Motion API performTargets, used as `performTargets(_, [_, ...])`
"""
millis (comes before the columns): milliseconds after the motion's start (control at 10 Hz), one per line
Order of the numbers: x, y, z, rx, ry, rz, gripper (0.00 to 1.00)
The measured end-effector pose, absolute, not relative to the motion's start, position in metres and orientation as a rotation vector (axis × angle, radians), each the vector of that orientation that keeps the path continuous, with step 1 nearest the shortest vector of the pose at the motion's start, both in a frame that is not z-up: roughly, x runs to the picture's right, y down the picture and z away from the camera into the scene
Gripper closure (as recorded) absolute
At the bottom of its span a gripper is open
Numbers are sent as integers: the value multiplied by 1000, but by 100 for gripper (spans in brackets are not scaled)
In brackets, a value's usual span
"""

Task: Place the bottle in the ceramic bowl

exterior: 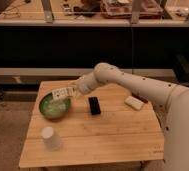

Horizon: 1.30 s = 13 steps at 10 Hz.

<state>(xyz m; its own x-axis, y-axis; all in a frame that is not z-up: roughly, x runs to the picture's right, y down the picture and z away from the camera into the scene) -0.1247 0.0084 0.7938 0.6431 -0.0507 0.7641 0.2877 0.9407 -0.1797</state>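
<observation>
Fingers of the gripper (72, 92) seem to clamp the small white oblong bottle (62, 93), long axis roughly level, pointing left over the round green bowl (54, 106). Rightward lie a flat black slab (94, 105) and a white block (134, 103) on the wooden table (108, 137).

You are looking at a lab or workshop test area, not a home.

A small wooden table (103, 135) is standing alone on grey carpet (5, 130) in front of a long dark bench (63, 45), whose far top is carrying scattered parts and trays (123, 7). The gripper (73, 91) is hanging over the table's left side, near the ceramic bowl (54, 106).
</observation>
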Motion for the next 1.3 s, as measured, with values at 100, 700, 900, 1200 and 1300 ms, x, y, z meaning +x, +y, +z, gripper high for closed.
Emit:
performTargets(100, [-134, 8, 798, -317, -867, -198, 100])
performTargets(700, [-172, 10, 834, -414, -920, -179, 100])
performTargets(900, [-181, 12, 849, -429, -909, -182, 100])
performTargets(1200, [-197, 19, 858, -463, -924, -181, 100])
performTargets(1300, [-203, 22, 858, -475, -932, -183, 100])
